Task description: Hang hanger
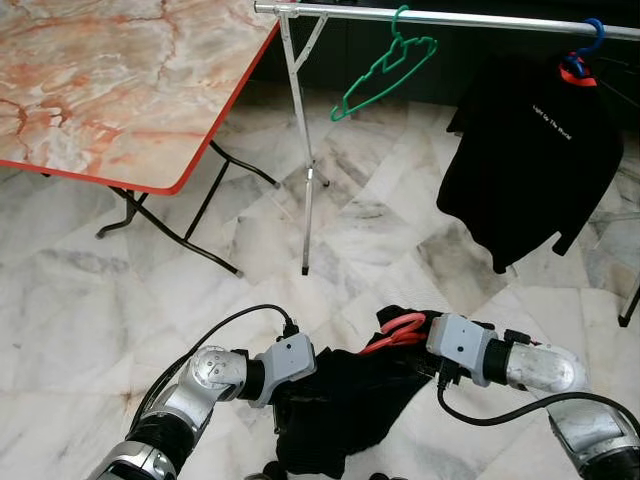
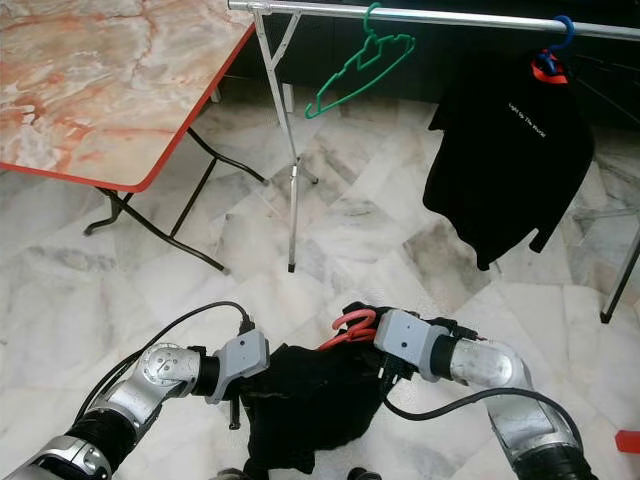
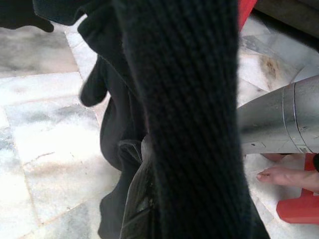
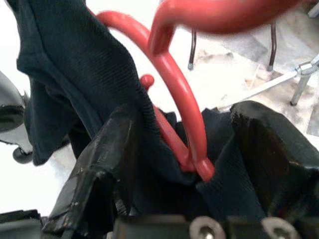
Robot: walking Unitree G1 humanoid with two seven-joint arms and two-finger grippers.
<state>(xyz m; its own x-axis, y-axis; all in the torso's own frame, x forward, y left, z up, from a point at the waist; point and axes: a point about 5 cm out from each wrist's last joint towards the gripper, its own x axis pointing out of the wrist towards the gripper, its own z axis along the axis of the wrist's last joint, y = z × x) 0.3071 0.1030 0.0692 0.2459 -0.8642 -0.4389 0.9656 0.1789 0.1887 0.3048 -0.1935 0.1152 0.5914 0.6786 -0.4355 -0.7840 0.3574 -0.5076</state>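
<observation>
Both silver arms hold a black cloth (image 1: 345, 400) on a red plastic hanger (image 1: 398, 332) low over the white marble floor (image 1: 90, 300). A green plastic hanger (image 1: 385, 70) hangs on the silver metal rail (image 1: 480, 18).

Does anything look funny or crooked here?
Yes. The green hanger hangs empty and tilted on the rail, one end dipping low. The black shirt beside it also droops lopsided off its hanger.

red hanger (image 1: 402, 331) (black garment (image 1: 340, 405)), green hanger (image 1: 385, 68)
</observation>
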